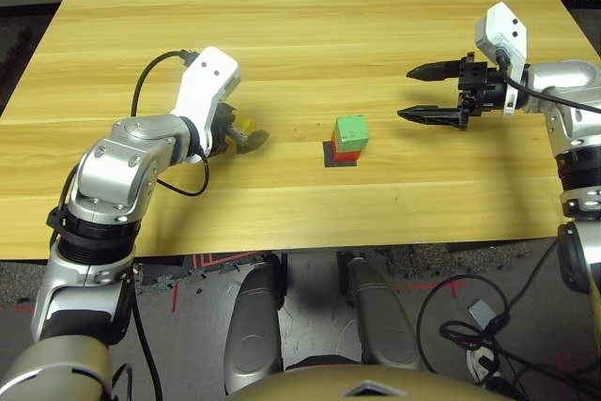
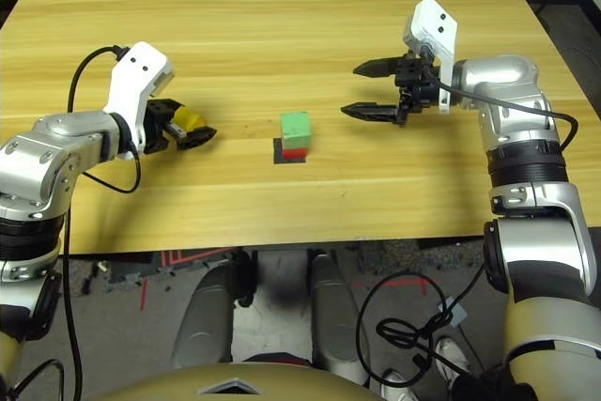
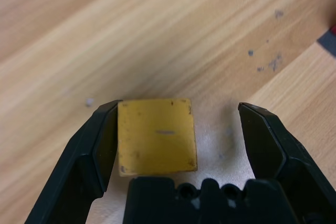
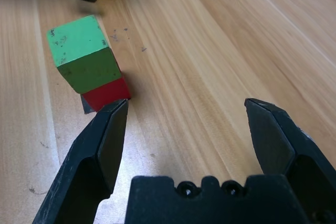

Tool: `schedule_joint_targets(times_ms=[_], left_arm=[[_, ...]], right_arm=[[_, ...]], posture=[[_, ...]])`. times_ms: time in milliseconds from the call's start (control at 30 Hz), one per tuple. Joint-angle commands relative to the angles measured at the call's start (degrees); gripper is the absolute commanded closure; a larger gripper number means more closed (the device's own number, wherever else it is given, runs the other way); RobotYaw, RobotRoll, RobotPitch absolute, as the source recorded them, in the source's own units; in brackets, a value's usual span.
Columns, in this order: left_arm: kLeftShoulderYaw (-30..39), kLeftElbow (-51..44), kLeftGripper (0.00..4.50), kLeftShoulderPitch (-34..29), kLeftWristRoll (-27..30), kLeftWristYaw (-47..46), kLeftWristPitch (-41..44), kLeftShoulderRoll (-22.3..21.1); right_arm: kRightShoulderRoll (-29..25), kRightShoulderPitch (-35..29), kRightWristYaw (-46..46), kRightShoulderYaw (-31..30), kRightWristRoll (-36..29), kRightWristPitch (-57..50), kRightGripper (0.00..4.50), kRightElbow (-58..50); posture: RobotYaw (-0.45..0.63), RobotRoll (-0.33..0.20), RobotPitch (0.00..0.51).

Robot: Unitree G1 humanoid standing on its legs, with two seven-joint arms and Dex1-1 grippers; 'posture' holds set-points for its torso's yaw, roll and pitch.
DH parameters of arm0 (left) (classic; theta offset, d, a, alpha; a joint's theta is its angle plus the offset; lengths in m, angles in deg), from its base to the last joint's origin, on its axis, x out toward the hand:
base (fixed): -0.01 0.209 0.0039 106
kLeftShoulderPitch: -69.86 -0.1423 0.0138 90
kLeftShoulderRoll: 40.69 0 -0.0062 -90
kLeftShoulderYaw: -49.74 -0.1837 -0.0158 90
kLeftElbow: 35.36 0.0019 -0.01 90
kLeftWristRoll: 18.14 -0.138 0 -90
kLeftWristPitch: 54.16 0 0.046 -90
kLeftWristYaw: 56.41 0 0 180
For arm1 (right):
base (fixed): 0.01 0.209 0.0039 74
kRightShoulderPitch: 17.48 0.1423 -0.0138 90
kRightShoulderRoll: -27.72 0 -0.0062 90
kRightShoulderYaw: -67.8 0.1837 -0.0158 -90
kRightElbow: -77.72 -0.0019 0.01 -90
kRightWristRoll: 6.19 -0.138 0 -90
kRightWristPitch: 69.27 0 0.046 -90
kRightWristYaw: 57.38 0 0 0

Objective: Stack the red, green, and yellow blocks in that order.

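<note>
Currently the left gripper (image 3: 178,129) sits low over the table (image 1: 282,35) with its 2 black fingers spread wide around the yellow block (image 3: 156,136). One finger looks to be against a side of the block or just beside it; the other stands apart from the opposite side with a clear gap of bare wood between. Nothing is clamped, and whether the block rests flat on the wood cannot be told for sure. Judging by this straddling pose, the gripper is placed to close on the block next, since yellow is the last piece the stack needs.

Moving outward toward the middle of the table, the green block (image 1: 352,132) sits on top of the red block (image 1: 346,153), and the red one rests on a flat black square patch (image 1: 331,159) that seems to mark the stacking spot. The green block is turned a little against the red one below, so their edges do not quite line up. Thus 2 of the 3 layers appear done.

Farther out, on the robot's right, the right gripper (image 1: 413,93) hovers above the table, well apart from the stack, fingers wide apart and holding nothing. It points inward toward the stack, probably parked there to leave room for the left arm.
</note>
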Motion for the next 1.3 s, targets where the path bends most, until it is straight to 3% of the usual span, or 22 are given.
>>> schedule_joint_targets(times_ms=[33, 167, 400, 533, 633, 833, 900, 1100, 1300], left_arm=[[-1.4, 2.3, 0.03, -0.7, -1.0, -0.3, -2.0, -0.5], [-2.1, 3.6, 0.03, -0.8, -2.0, -0.2, -3.4, -1.4], [-2.2, 3.8, 2.44, 1.1, -2.3, 2.4, -3.9, -6.5], [-2.7, 3.7, 2.41, 4.2, -1.4, 6.1, -4.9, -10.3], [-3.8, 4.1, 2.41, 10.1, 0.1, 10.6, -6.5, -11.1], [-7.8, 4.5, 2.41, 20.5, 2.2, 14.7, -3.0, -7.6], [-10.3, 3.5, 2.41, 23.0, 3.8, 16.2, -2.6, -4.0], [-13.8, 2.7, 2.41, 25.8, 6.0, 19.0, -2.5, 1.3], [-15.2, 5.1, 2.41, 27.7, 5.4, 20.3, -5.2, 2.5]], right_arm=[[-0.7, -2.0, -0.2, 0.7, -0.5, -1.1, 0.00, -2.5], [-0.8, -2.6, -0.6, 0.9, -0.7, -1.7, 0.00, -3.3], [-0.5, -2.2, -0.9, 0.8, -0.6, -1.8, 0.00, -2.9], [-0.2, -1.7, -0.9, 0.5, -0.4, -1.4, 0.00, -2.1], [0.1, -1.2, -0.7, 0.3, -0.2, -0.9, 0.00, -1.2], [0.6, -1.3, -0.6, -0.1, -0.1, -0.9, 0.00, -0.9], [0.6, -1.8, -0.3, -0.1, -0.3, -0.8, 0.00, -1.4], [-0.9, -3.6, 3.9, 0.3, -1.9, -0.2, 0.00, -3.3], [-2.7, -5.1, 13.2, 1.0, -6.2, 0.2, 0.00, -6.4]], posture=[[0.09, 0.003, 0.258], [0.09, 0.005, 0.261], [0.10, 0.007, 0.260], [0.11, 0.010, 0.257], [0.12, 0.015, 0.258], [0.12, 0.024, 0.251], [0.11, 0.026, 0.247], [0.08, 0.027, 0.243], [0.04, 0.026, 0.243]])
